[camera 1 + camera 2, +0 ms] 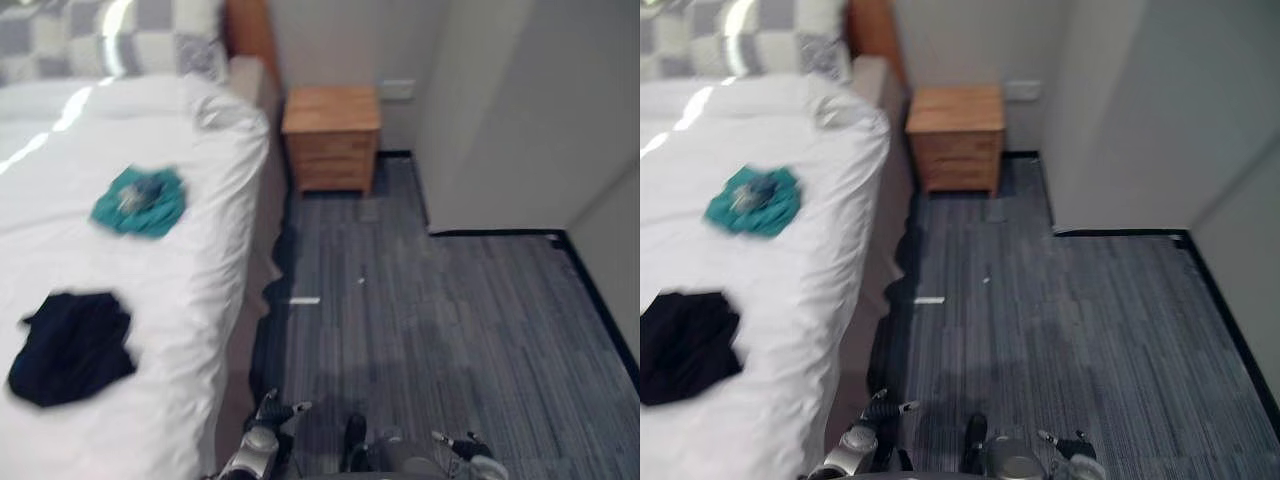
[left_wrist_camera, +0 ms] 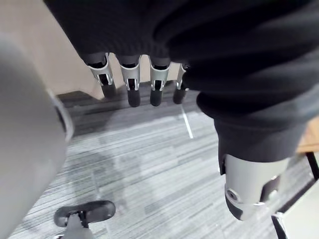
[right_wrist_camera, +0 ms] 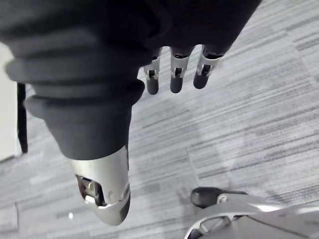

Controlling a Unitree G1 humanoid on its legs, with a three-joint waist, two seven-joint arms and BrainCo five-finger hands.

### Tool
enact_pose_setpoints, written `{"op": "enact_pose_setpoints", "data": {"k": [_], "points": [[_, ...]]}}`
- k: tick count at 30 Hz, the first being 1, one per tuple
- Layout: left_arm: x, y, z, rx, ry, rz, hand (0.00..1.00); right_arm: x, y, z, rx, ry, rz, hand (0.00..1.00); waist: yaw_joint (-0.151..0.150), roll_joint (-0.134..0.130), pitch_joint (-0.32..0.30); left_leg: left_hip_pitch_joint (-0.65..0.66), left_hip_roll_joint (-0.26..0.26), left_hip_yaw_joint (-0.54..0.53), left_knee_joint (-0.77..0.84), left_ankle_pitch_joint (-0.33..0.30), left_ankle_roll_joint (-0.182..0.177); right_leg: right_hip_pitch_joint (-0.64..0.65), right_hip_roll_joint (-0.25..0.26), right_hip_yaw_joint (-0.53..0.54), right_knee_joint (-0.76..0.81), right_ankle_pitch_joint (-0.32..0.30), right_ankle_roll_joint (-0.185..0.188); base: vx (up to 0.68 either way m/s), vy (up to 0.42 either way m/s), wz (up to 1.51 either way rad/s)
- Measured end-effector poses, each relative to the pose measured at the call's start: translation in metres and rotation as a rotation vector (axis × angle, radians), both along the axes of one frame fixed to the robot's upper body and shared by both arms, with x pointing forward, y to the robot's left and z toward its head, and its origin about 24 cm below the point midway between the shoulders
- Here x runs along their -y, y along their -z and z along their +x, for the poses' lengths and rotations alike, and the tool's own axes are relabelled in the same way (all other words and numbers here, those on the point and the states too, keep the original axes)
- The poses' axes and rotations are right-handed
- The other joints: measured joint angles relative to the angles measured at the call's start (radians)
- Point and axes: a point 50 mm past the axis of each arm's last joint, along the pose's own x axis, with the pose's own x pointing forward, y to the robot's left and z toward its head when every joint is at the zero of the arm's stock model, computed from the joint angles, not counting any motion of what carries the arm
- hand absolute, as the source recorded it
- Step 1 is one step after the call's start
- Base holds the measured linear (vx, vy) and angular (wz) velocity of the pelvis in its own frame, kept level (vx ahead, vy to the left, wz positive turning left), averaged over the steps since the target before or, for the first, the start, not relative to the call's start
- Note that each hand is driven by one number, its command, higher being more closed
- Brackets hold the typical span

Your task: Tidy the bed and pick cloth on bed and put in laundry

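Grey striped carpet [image 1: 450,320] nearest, both hands low over it. Left hand [image 2: 130,87]: fingers straight, relaxed, nothing held. Right hand [image 3: 172,74]: same, fingers extended, empty. Small white strip [image 1: 303,300] on carpet, just right of the bed edge. On the left, bed [image 1: 200,300] w/ white sheet. Black cloth [image 1: 72,345] crumpled on near part of sheet, well apart from both hands. Teal cloth [image 1: 140,200] bunched farther up, apart from the black one. Far end: grey/white check pillow [image 1: 110,35] by wooden headboard [image 1: 250,30]. Wooden nightstand [image 1: 332,135] just right of bed head, at far wall.
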Motion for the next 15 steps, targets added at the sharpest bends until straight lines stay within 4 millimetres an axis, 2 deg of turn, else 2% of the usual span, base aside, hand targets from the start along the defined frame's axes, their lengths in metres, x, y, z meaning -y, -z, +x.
{"op": "enact_pose_setpoints", "data": {"k": [1, 2, 3, 4, 5, 6, 7, 8, 9, 10, 11, 12, 13, 15], "points": [[-0.002, -0.001, 0.002, 0.012, -0.024, -0.003, 0.0, 0.002, 0.0, -0.002, -0.002, -0.005, -0.009, 0.0, 0.003, 0.003, -0.002, -0.014, -0.018, -0.03, -0.134, 0.043, -0.024, -0.001, 0.003, 0.035, -0.011, 0.007, 0.01, 0.12, 0.157, -1.41], [-0.002, -0.001, 0.002, 0.013, -0.035, -0.001, 0.0, 0.004, 0.0, -0.004, -0.005, -0.003, -0.016, 0.0, 0.004, 0.009, -0.004, -0.017, -0.024, -0.038, -0.184, 0.084, -0.022, -0.001, 0.009, 0.046, -0.015, 0.011, 0.012, 0.14, 0.187, -1.33], [-0.004, 0.001, -0.003, 0.003, -0.056, 0.002, 0.0, 0.008, 0.0, -0.016, -0.023, 0.006, -0.028, 0.0, 0.014, 0.032, -0.012, -0.018, -0.03, -0.035, -0.254, 0.175, -0.03, 0.016, 0.022, 0.082, -0.02, 0.013, 0.015, 0.18, 0.203, -0.89], [-0.011, 0.001, -0.004, 0.001, -0.075, 0.013, 0.0, 0.006, 0.001, -0.024, -0.036, 0.016, -0.029, 0.0, 0.009, 0.013, -0.017, 0.011, -0.05, -0.036, -0.287, 0.173, -0.031, 0.038, 0.008, 0.092, -0.038, 0.013, 0.034, 0.21, 0.211, -0.6], [-0.011, 0.0, -0.003, 0.004, -0.079, 0.013, 0.0, 0.006, 0.002, -0.032, -0.053, 0.017, -0.03, 0.0, 0.005, 0.005, -0.017, 0.026, -0.061, -0.039, -0.311, 0.17, -0.026, 0.052, 0.0, 0.092, -0.049, 0.013, 0.034, 0.25, 0.251, 0.27], [-0.012, 0.0, -0.002, 0.007, -0.08, 0.014, 0.0, 0.0, 0.005, -0.044, -0.085, 0.025, -0.014, 0.0, -0.005, -0.011, -0.016, 0.034, -0.09, -0.048, -0.324, 0.149, 0.002, 0.047, -0.028, 0.071, -0.025, -0.035, 0.056, 0.18, 0.217, 0.54], [-0.012, 0.001, -0.004, 0.001, -0.081, 0.015, 0.0, -0.003, 0.006, -0.047, -0.093, 0.028, -0.008, 0.0, -0.01, -0.024, -0.014, 0.031, -0.119, -0.03, -0.273, 0.129, 0.032, 0.021, -0.064, 0.051, 0.047, -0.08, 0.081, 0.16, 0.22, 0.56], [-0.013, 0.002, -0.007, -0.008, -0.078, 0.018, 0.0, -0.005, 0.007, -0.048, -0.097, 0.031, -0.003, 0.0, -0.011, -0.033, -0.009, 0.04, -0.141, -0.014, -0.243, 0.113, 0.05, 0.015, -0.087, 0.035, 0.093, -0.105, 0.12, 0.17, 0.247, 0.59], [-0.013, 0.003, -0.011, -0.017, -0.07, 0.02, 0.0, -0.006, 0.007, -0.056, -0.112, 0.033, -0.008, 0.0, -0.019, -0.023, -0.018, 0.061, -0.162, 0.011, -0.225, 0.043, 0.055, -0.03, -0.129, 0.007, 0.275, -0.168, 0.202, 0.15, 0.256, 0.47], [-0.012, 0.004, -0.012, -0.022, -0.07, 0.019, 0.0, -0.001, 0.006, -0.056, -0.104, 0.035, -0.021, 0.0, -0.019, -0.014, -0.016, 0.073, -0.16, 0.012, -0.238, -0.005, 0.066, -0.082, -0.135, 0.017, 0.397, -0.174, 0.187, 0.19, 0.279, 0.73], [-0.017, 0.004, -0.012, -0.027, -0.069, 0.032, 0.0, -0.006, 0.005, -0.05, -0.089, 0.015, -0.015, 0.0, -0.026, -0.032, -0.005, 0.102, -0.197, -0.026, -0.242, -0.029, 0.076, -0.188, -0.194, 0.048, 0.672, -0.163, 0.137, 0.19, 0.168, 0.94], [-0.026, 0.005, -0.015, -0.038, -0.071, 0.054, 0.0, -0.01, 0.006, -0.05, -0.094, 0.013, -0.005, 0.0, -0.046, -0.035, -0.004, 0.14, -0.208, -0.075, -0.276, -0.03, 0.078, -0.235, -0.198, 0.078, 0.771, -0.189, 0.14, 0.25, 0.126, 1.08], [-0.03, 0.006, -0.017, -0.046, -0.073, 0.065, 0.0, -0.011, 0.006, -0.05, -0.093, 0.013, -0.003, 0.0, -0.049, -0.037, -0.003, 0.158, -0.21, -0.092, -0.295, -0.03, 0.077, -0.24, -0.195, 0.086, 0.76, -0.202, 0.148, 0.33, 0.07, 1.11], [-0.04, 0.007, -0.022, -0.066, -0.082, 0.09, 0.0, -0.011, 0.006, -0.047, -0.081, 0.021, -0.001, 0.0, -0.053, -0.035, -0.003, 0.209, -0.213, -0.153, -0.355, -0.028, 0.082, -0.258, -0.185, 0.092, 0.559, -0.2, 0.14, 0.5, -0.02, 0.88]]}}
